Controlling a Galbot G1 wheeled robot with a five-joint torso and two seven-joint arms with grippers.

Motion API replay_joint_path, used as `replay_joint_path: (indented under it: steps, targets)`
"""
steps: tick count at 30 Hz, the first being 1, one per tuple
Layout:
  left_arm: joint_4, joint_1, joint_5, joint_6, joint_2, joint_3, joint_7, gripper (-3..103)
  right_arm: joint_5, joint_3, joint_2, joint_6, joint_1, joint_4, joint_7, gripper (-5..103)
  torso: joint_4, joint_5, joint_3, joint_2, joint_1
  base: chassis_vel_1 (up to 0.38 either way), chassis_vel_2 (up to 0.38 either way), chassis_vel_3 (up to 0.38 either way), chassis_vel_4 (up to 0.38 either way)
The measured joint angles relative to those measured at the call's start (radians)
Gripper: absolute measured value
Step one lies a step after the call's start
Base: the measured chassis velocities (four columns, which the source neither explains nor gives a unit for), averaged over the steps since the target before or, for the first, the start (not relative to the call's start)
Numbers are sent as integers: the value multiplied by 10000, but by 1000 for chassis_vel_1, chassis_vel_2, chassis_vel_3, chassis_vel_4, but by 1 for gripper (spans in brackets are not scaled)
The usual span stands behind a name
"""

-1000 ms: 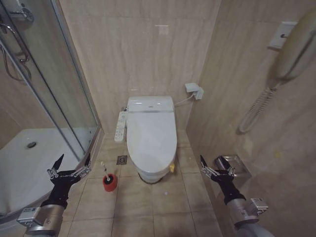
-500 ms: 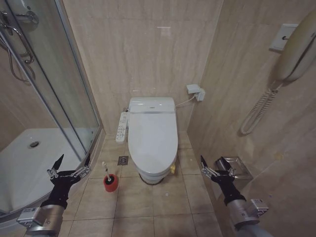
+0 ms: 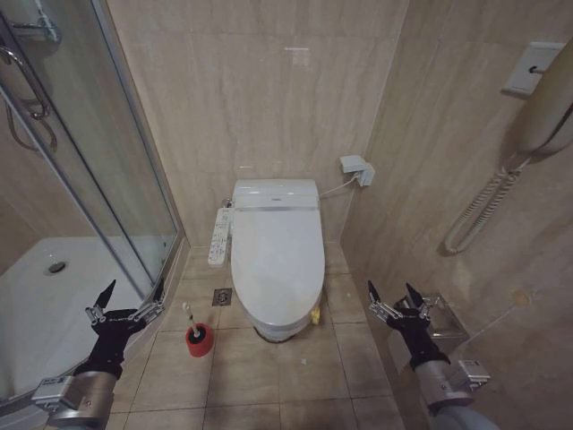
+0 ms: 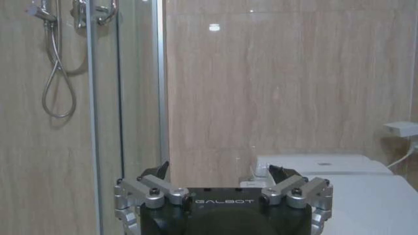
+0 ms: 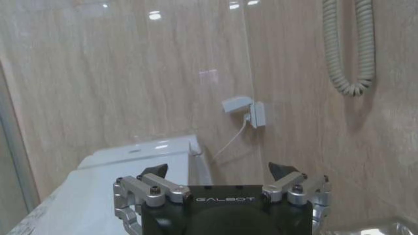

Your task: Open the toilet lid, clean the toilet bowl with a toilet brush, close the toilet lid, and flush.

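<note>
Head view shows the toilet a bit nearer than a moment ago, so the robot is rolling closer. The big shiny white oval toilet lid (image 3: 277, 255) is shut. Left gripper (image 3: 126, 296) and right gripper (image 3: 394, 296) hang spread wide, holding nothing. The small brush in its red cup (image 3: 198, 335) stands beside the bowl.

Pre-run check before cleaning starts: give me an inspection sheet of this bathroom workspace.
Surface: beige tiled floor, a small drain beside the toilet.
Job's things: toilet lid closed and flat; toilet bowl covered, inside hidden; toilet brush upright in its red holder, on the floor at the toilet's left.
Clutter: small yellow ribbon at the lid's front right edge.
Grippers: left gripper open, empty, low by the shower glass; right gripper open, empty, low by the right wall.
Cables: cord from toilet to wall box; coiled cord on the right wall.
Surroundings: glass shower enclosure, white shower tray, side button panel.
</note>
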Motion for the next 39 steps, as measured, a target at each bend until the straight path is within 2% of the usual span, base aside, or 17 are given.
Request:
replay_joint_path:
  steps: [10,12,17,26,39]
  targets:
    - [0,-3,0,0,0,0,0,100,57,-68,-54,217,367,-434,-299,100,-2,-1,4,-3,11,-53,54,49,-55]
    - [0,-3,0,0,0,0,0,100,-146,-69,-164,257,388,-572,-580,100,-3,0,4,-3,12,-12,21,28,-6]
    - [0,-1,0,0,0,0,0,100,-552,-300,-342,80,343,-808,-625,100,-2,0,2,-2,5,0,0,0,0]
    - [0,-1,0,0,0,0,0,100,-1082,-1772,-1002,94,300,-1830,-433,100,0,0,2,-2,5,0,0,0,0]
    - [0,-1,0,0,0,0,0,100,-1179,-2806,-1826,371,1194,-3813,-5,100,-2,0,2,-2,5,0,0,0,0]
